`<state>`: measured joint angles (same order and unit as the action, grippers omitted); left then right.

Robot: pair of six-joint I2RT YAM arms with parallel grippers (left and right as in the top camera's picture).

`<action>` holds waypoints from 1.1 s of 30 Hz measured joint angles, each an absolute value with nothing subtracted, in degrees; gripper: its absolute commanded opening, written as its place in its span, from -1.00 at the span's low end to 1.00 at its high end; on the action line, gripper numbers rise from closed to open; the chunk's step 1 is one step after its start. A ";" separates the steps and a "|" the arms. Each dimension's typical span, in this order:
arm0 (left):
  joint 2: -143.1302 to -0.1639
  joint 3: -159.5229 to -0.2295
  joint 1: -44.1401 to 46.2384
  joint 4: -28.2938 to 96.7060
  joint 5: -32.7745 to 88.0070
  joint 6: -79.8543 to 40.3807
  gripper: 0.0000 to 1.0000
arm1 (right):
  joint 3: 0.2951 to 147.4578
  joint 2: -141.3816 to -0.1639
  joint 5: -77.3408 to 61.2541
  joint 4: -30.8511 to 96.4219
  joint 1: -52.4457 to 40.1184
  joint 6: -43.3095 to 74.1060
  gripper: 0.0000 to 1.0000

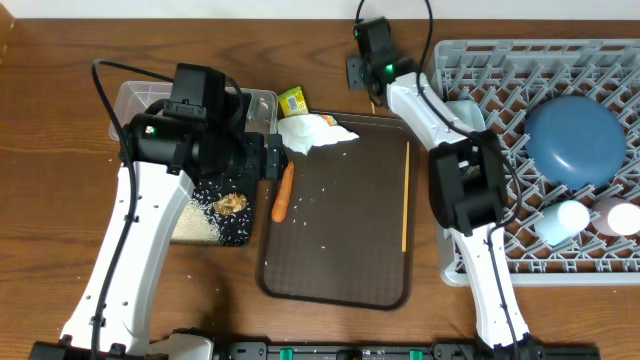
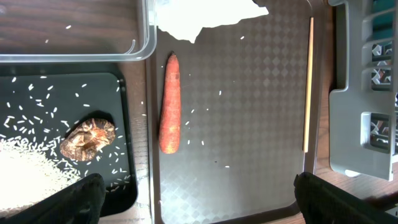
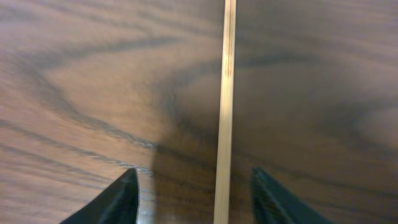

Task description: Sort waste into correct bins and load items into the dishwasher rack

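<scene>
An orange carrot lies at the left edge of the dark brown serving tray, and it shows in the overhead view. My left gripper is open and empty, above the tray just short of the carrot. The black tray holds white rice and a brown food scrap. The clear tub stands behind it. A white tissue and a yellow-green packet lie at the tray's far edge. My right gripper is open around a chopstick on the wood table.
A second chopstick lies along the brown tray's right side. The grey rack at the right holds a blue plate, a blue cup and a pink cup. Loose rice grains are scattered on the brown tray.
</scene>
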<state>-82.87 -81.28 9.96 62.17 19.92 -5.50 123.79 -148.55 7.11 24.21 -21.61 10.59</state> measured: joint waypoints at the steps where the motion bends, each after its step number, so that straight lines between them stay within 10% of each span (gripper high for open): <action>1: -82.87 -81.28 9.98 62.19 19.92 -5.50 0.95 | 123.68 -149.08 7.09 24.08 -21.69 10.50 -0.16; 10: -82.87 -81.28 9.98 62.17 19.92 -5.50 0.96 | 123.74 -149.53 8.49 25.02 -21.74 10.26 -0.95; 33: -82.87 -81.28 9.96 62.17 19.92 -5.50 0.96 | 123.90 -145.93 9.98 31.97 -21.76 10.35 -0.98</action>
